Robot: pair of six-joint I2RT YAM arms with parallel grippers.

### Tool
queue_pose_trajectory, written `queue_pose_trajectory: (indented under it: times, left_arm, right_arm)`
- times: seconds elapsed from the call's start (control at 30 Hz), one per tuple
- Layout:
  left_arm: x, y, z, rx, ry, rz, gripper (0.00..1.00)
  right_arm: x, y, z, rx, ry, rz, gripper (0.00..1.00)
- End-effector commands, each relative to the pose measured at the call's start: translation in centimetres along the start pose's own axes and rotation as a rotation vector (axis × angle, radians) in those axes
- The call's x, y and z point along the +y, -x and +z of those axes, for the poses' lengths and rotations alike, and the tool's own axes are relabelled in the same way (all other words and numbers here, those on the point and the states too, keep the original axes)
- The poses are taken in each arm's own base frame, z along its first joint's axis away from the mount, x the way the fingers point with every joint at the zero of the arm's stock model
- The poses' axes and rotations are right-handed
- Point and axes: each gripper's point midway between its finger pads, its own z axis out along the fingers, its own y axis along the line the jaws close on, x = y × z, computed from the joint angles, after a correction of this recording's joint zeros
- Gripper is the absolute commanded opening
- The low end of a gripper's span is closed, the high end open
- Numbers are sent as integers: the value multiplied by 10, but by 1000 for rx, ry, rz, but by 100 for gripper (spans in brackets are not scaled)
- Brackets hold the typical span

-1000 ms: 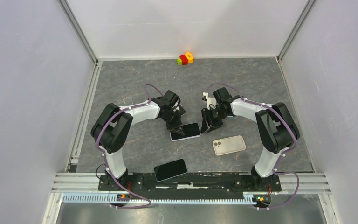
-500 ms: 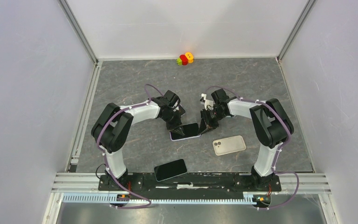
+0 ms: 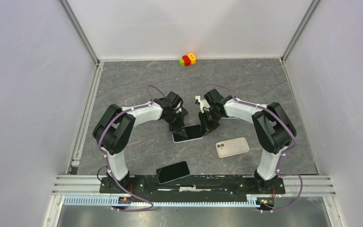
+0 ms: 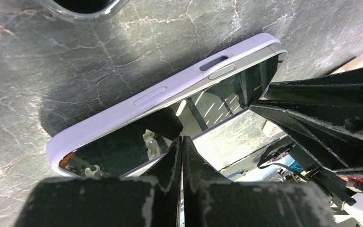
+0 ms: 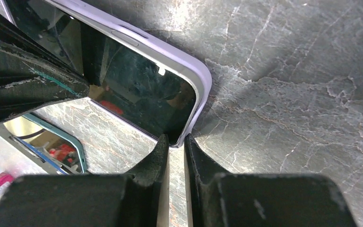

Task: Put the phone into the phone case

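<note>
Arms [image 3: 139, 113] folded inward; left tool [image 4: 181, 140] pinched atop phone [image 4: 118, 149], right tool [image 5: 174, 140] narrow at corner.

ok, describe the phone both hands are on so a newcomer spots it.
Start at the table centre, where the left hand and right hand meet. The phone lies between them, screen up. Unlike the black phone and cream phone nearer the arm bases, it sits in a lilac case.

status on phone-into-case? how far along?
Mostly done: the phone sits inside the lilac case, but still raised along the edge in view. In hand: the left gripper, shut, presses on the screen. The right gripper, nearly closed, is at the case's corner. Left to do: press the raised edge down into the case, then release.
</note>
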Motion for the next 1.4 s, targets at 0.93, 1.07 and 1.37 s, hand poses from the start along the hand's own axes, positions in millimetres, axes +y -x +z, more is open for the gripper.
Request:
queue_pose_trajectory:
  times: [0.93, 1.07, 1.37]
  left_arm:
    - [1, 39, 34, -6, 227, 156, 2]
    - [5, 39, 40, 7, 244, 151, 2]
    - [12, 38, 52, 37, 290, 142, 2]
  right_arm:
    - [-50, 14, 20, -16, -4, 137, 32]
    - [-61, 2, 26, 28, -70, 109, 27]
    - [-81, -24, 36, 142, -273, 8, 20]
